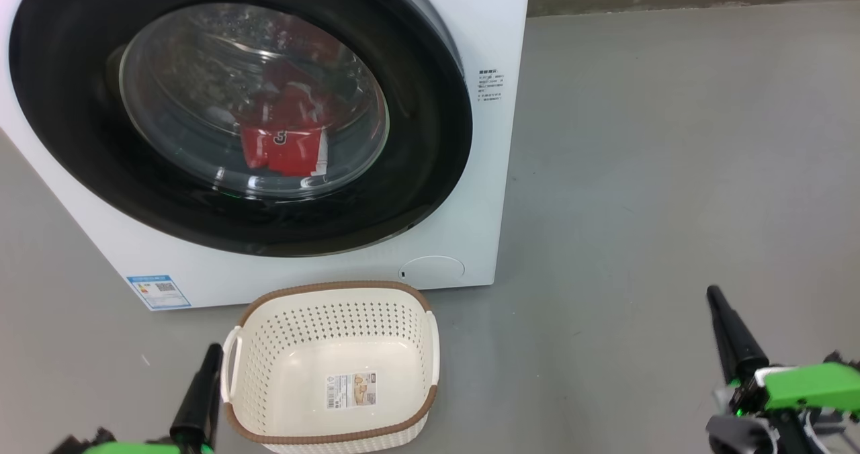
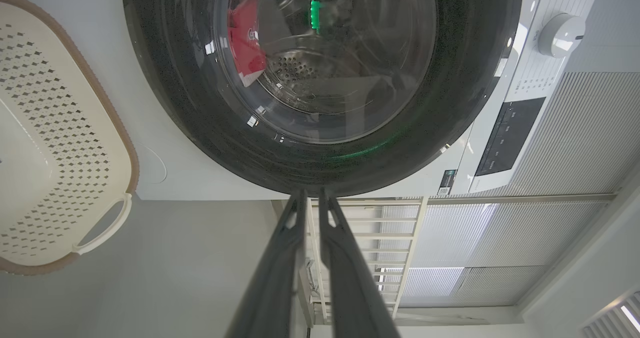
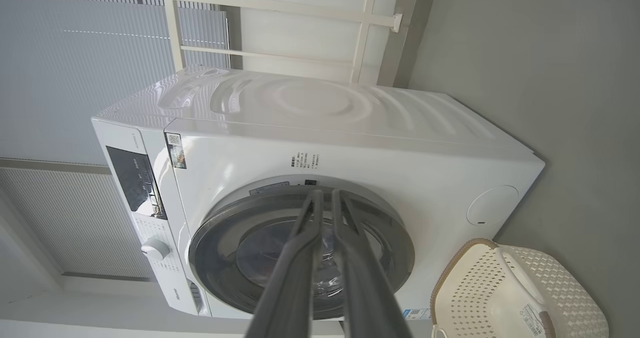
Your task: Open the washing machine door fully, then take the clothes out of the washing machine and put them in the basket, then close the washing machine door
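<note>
Washing machine door (image 1: 430, 172) covers the red clothes (image 1: 282, 148) — left gripper (image 2: 311, 198) and right gripper (image 3: 324, 194) both pinched narrow, gripping nothing — basket (image 1: 336, 286) just before it.

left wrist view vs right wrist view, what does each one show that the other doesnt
Left wrist view, not the right: the red clothes behind the door glass, the perforated drum, and the left claw, shut. Right wrist view, not the left: the washing machine seen from its top panel, its blue label, and the right claw, shut. Both: the slightly open washing machine door, the basket, the dial and the window blinds.
</note>
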